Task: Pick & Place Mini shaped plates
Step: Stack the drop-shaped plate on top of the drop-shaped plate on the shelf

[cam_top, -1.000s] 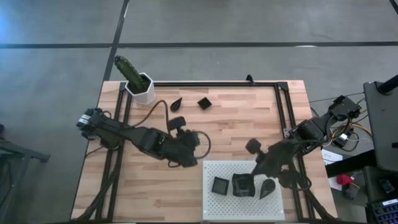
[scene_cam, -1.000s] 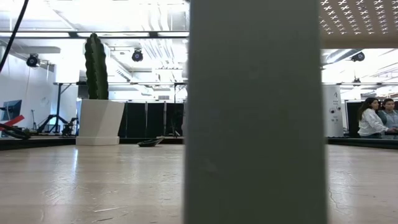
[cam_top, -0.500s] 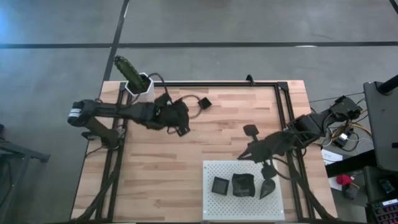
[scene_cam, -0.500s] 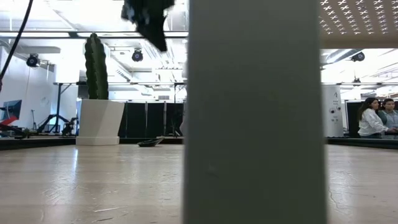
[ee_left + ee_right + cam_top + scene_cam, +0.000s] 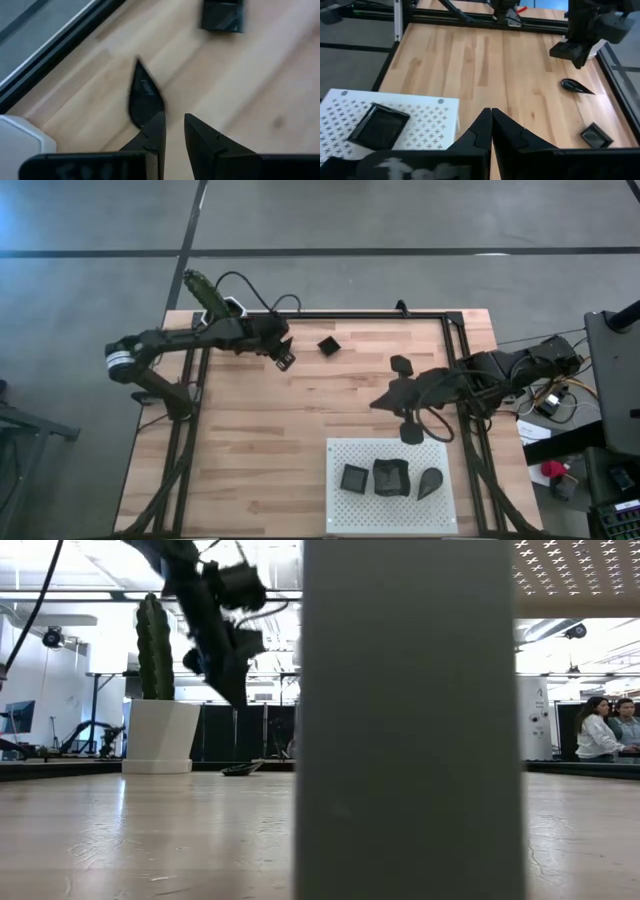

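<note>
Three small black dishes, a square (image 5: 354,477), a wavy-edged square (image 5: 390,477) and a teardrop (image 5: 430,483), are carried on the white perforated board (image 5: 388,451). The right claw (image 5: 381,402) is closed, empty. Farther off, the slightly parted left claw (image 5: 172,132) hovers over a black teardrop dish (image 5: 144,95) beside a square one (image 5: 328,345) on the wooden desk (image 5: 330,400).

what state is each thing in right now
left gripper: slightly open, empty, over the teardrop plate
right gripper: shut, empty
teardrop plate: flat on the table
square plate: on the table, untouched
board: holds three plates
cactus: upright in its pot
</note>
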Controlling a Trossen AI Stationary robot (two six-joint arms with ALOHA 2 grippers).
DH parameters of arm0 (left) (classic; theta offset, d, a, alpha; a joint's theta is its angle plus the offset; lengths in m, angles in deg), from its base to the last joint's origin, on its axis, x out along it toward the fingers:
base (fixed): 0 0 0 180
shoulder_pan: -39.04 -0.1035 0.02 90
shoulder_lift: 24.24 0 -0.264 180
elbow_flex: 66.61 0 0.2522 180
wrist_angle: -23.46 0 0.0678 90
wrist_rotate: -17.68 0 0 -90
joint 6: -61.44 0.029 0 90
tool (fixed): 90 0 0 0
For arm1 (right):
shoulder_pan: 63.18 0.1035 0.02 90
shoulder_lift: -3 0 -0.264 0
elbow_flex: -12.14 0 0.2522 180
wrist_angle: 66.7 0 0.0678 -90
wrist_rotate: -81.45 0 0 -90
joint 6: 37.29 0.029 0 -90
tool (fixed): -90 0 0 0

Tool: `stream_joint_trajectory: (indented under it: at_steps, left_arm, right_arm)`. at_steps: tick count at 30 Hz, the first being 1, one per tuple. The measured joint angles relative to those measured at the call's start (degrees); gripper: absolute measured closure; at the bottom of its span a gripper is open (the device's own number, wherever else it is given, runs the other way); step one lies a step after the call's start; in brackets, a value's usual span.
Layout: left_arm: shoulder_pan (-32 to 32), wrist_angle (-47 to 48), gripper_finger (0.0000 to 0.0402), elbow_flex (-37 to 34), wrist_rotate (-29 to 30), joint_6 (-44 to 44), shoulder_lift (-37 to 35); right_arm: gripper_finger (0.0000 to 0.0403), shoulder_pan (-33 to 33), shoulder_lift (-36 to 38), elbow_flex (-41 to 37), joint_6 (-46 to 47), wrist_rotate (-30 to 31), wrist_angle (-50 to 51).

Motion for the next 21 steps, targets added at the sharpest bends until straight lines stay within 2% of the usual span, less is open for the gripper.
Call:
stream_joint_trajectory:
  at_steps: [9,16,21]
  left_arm:
    - [-9.6,-11.3,0.0337,-7.5,-1.1,0.6,0.0]
    - [-10.5,-17.9,0.0337,-11.5,-1.4,3.3,0.4]
    - [-10.5,-19.2,0.0337,-12.6,-2.7,3.1,4.2]
  right_arm:
    - [0.0394,-1.9,0.0,0.0,-3.5,0.0,0.0]
    - [0.0394,-2.0,0.0,0.0,-4.0,0.0,0.0]
    - [0.0394,-1.9,0.0,0.0,-4.2,0.0,0.0]
